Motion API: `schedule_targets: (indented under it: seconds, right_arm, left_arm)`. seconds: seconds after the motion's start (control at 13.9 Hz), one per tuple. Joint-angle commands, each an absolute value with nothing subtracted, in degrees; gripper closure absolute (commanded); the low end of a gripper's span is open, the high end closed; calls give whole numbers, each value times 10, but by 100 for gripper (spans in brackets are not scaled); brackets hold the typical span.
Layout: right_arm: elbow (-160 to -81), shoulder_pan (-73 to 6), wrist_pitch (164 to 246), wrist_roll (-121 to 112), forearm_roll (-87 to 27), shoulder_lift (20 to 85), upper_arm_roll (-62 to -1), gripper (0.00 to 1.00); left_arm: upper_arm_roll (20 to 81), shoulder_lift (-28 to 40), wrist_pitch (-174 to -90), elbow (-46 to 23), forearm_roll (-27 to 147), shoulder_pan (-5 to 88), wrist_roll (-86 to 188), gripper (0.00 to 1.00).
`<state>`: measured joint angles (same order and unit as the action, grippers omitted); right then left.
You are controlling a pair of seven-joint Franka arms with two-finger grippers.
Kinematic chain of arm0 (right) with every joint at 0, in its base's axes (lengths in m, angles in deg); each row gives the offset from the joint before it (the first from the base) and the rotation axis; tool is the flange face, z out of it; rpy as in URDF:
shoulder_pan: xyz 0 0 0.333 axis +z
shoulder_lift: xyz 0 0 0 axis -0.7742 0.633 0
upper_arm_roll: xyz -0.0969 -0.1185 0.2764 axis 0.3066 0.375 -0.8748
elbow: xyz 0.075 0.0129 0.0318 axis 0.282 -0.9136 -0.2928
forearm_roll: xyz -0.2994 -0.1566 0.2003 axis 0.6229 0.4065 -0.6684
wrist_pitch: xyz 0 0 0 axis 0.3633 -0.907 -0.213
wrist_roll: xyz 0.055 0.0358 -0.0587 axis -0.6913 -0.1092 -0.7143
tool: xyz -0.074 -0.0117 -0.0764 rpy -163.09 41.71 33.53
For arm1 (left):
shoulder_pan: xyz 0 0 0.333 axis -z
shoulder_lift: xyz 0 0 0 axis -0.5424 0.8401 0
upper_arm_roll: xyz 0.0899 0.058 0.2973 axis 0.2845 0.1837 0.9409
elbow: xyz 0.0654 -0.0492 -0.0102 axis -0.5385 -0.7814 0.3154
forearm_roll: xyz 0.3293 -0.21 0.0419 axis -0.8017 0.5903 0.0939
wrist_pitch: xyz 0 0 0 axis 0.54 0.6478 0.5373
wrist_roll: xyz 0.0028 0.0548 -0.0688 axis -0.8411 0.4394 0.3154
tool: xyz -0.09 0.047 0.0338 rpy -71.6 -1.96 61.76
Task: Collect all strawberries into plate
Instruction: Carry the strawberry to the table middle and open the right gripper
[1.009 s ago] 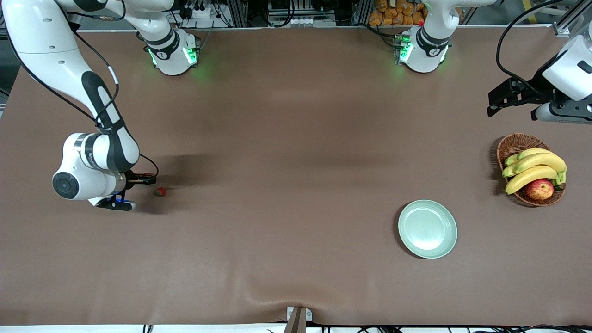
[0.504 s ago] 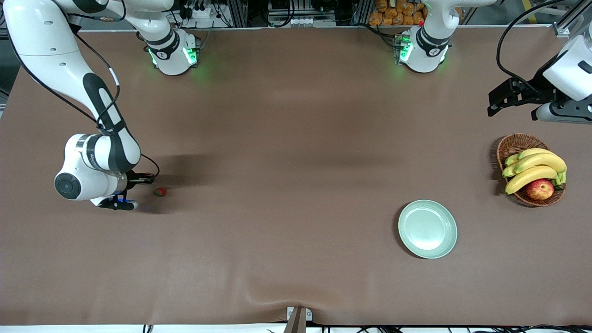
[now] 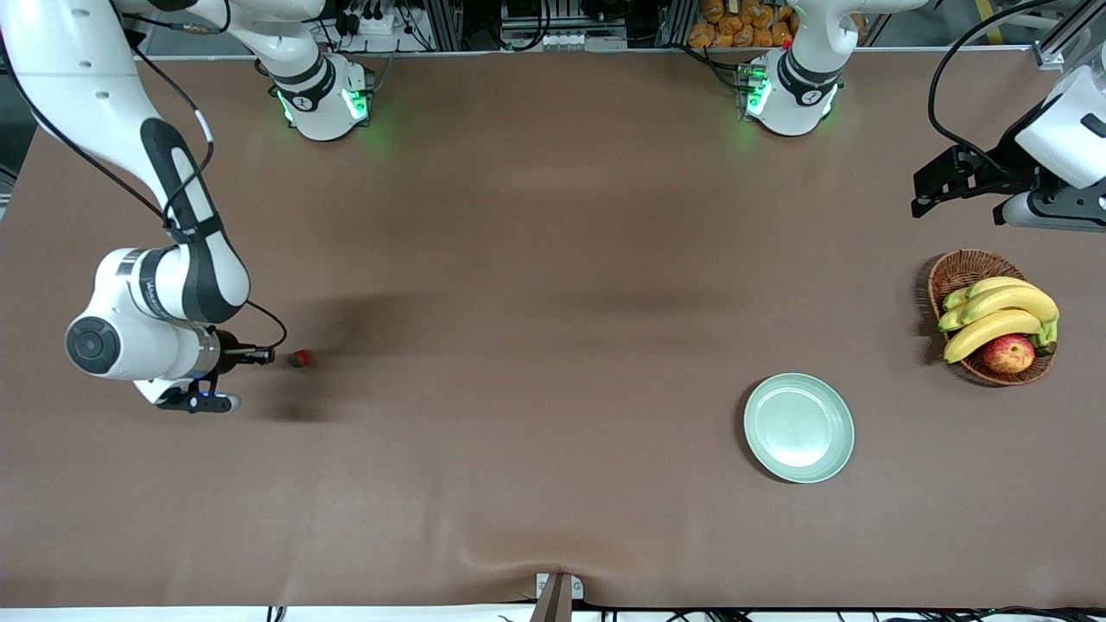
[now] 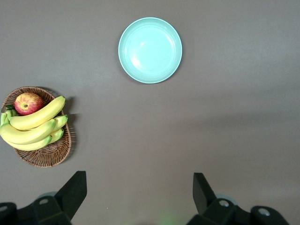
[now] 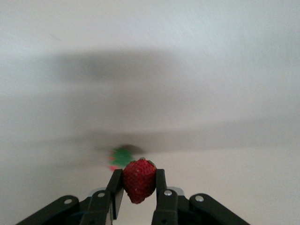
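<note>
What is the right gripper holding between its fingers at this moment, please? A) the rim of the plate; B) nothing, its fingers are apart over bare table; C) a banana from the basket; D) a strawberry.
D: in the right wrist view the right gripper is closed on a red strawberry, pinched between its two fingers, while the plate lies empty toward the left arm's end of the table.
</note>
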<state>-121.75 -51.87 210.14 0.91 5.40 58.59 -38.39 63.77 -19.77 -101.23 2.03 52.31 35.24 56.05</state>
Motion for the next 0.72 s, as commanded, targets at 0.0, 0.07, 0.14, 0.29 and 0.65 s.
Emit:
schedule_targets:
  seconds: [0.0,0.07,0.14,0.29,0.65]
  right_arm:
    - [-1184,-465,2093,27,52,574,-389,100]
    - [-1177,-438,2094,58,52,574,-389,98]
    - [-1171,-409,2096,106,52,575,-389,91]
    - [-1169,-348,2101,198,53,580,-389,90]
    - [-1154,-230,2162,325,-26,619,-389,90]
  left_arm:
    - [636,-197,-1008,26,510,351,561,0]
    - [636,-197,-1007,26,510,351,561,0]
    - [636,-197,-1008,26,510,351,561,0]
    - [636,-197,-1008,26,510,351,561,0]
    - [636,-197,-1008,26,510,351,561,0]
